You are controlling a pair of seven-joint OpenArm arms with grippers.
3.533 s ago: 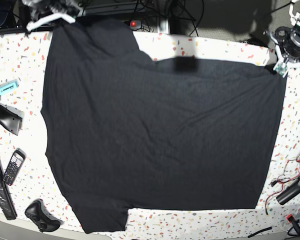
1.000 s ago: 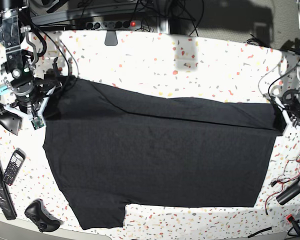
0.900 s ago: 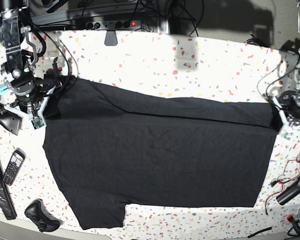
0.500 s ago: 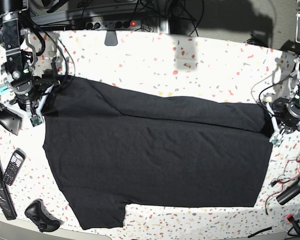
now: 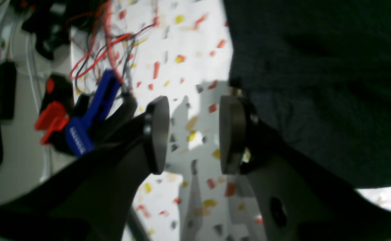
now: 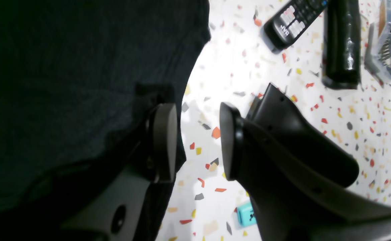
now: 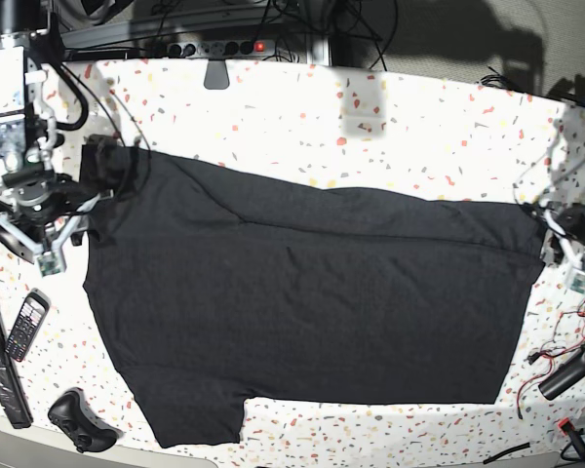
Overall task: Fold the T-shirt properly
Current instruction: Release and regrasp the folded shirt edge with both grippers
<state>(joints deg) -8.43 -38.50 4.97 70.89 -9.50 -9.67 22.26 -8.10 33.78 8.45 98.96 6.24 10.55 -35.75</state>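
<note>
The black T-shirt point(image 7: 312, 322) lies spread on the speckled table point(image 7: 419, 117), its upper part folded down into a band across the top. No print shows. My right gripper point(image 6: 197, 140) is open and empty, just off the shirt's point(image 6: 81, 67) left edge; in the base view it point(image 7: 49, 249) is at the shirt's upper left corner. My left gripper point(image 5: 193, 134) is open and empty over bare table beside the shirt's point(image 5: 316, 83) right edge; in the base view it point(image 7: 570, 263) is at the upper right corner.
A phone point(image 7: 26, 325), a long black remote point(image 7: 0, 361) and a black controller point(image 7: 81, 421) lie at the left edge. A teal marker point(image 6: 245, 214) lies near the right gripper. Red wires point(image 7: 565, 341) and a blue-and-red tool point(image 5: 78, 130) sit at the right edge.
Both grippers have drawn outward off the shirt's upper corners, and the folded band lies where they left it. Well before that the shirt's top part was folded down.
</note>
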